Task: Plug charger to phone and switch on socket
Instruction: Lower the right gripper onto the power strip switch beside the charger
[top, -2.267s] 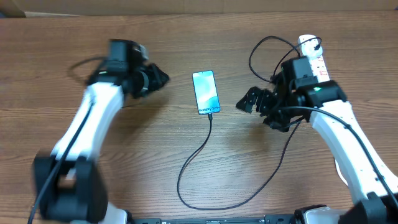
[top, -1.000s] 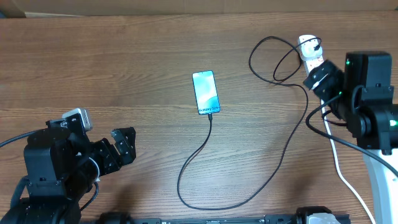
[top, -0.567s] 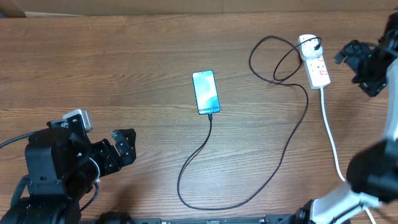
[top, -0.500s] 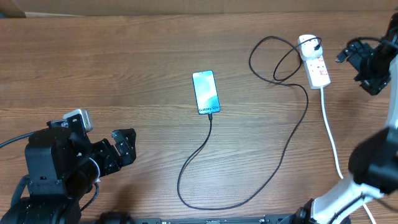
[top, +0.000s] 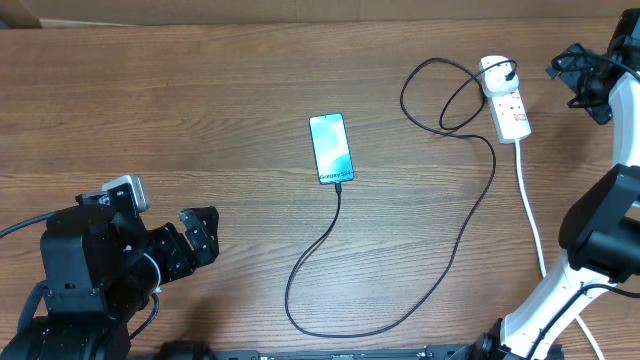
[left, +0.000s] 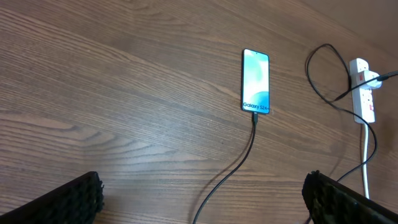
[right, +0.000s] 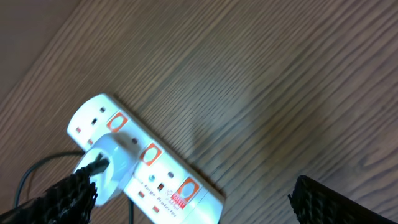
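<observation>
The phone (top: 331, 148) lies flat near the middle of the table (top: 200, 100), with its screen up and lit. The charger (top: 470, 225), a thin black cable, is plugged into the near edge of the phone. From there it runs toward the robot and bends in a wide curve to the right. It then goes far again, makes a loop, and ends at a white plug (right: 109, 158) that sits in the middle of the socket (top: 506, 96). The socket lies at the far right of the table, and its white cord (top: 530, 215) runs toward the near edge.

The left gripper (top: 203, 236) is at the near left, well apart from the phone. Its fingers stand wide apart and hold nothing. The right gripper (top: 574, 84) hangs just right of the socket without touching it. Its fingers (right: 336, 202) are also spread fully wide and are empty.
</observation>
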